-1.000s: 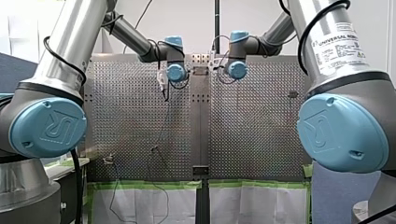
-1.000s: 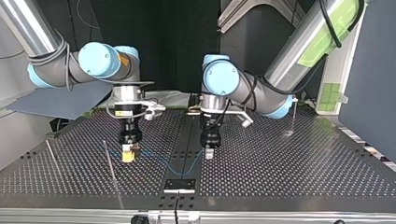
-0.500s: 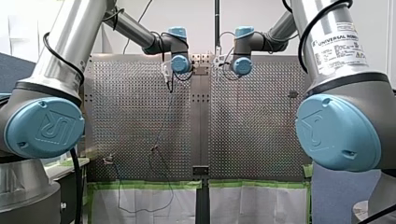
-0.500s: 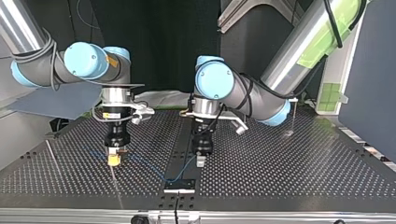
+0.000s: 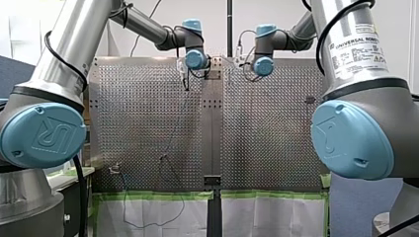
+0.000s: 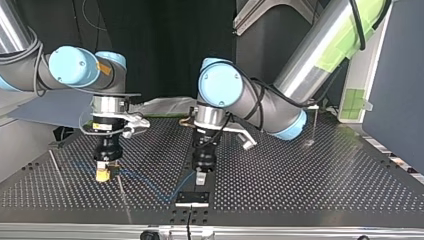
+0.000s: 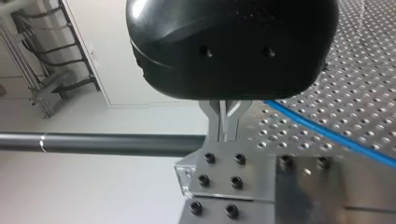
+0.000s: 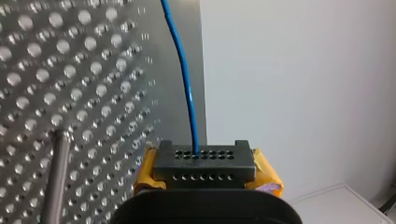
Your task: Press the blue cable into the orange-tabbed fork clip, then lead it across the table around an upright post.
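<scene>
Perforated table (image 6: 300, 170): my right gripper (image 6: 103, 174) clamps the blue cable (image 8: 184, 79); I want it taut, low around the post (image 8: 56, 182).

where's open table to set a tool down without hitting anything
Freest: the bare table at the top view's right, between my left gripper and the far post. Crowded: between my left gripper and my right gripper, where the blue cable runs by a thin post.

White wall (image 5: 212, 12) across top of front view. Black backdrop (image 6: 165, 50) upper centre of top view; grey-blue panel (image 6: 395, 85) at right edge.
</scene>
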### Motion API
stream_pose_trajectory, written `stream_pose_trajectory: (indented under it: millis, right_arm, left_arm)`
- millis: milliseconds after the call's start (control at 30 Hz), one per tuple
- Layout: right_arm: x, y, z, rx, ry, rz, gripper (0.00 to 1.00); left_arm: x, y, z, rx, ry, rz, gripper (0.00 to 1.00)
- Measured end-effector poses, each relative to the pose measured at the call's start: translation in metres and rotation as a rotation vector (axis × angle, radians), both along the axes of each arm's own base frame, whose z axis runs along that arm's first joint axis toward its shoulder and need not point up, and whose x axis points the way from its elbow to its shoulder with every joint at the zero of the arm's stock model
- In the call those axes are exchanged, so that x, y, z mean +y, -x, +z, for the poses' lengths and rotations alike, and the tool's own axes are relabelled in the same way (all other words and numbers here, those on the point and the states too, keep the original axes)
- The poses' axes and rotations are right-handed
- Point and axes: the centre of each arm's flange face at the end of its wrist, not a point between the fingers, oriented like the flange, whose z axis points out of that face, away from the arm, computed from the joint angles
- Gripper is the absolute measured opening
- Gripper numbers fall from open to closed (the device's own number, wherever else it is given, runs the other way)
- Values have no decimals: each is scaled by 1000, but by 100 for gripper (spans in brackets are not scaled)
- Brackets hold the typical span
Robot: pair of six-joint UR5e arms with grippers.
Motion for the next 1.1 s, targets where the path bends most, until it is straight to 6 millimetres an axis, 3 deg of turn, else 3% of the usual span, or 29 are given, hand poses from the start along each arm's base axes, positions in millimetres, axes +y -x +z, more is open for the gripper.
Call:
stream_pose_trajectory:
  millis: [433, 733, 1100]
  right_arm:
    - [-15, 23, 0, 3, -14, -40, 0]
    - [-23, 41, 6, -3, -13, -69, 0]
    - [-37, 70, 10, -10, -18, -113, 0]
  left_arm:
    - [-19, 5, 34, -21, 10, -34, 0]
    - [-43, 1, 22, 21, -29, -57, 0]
    - [-63, 2, 32, 21, -34, -81, 0]
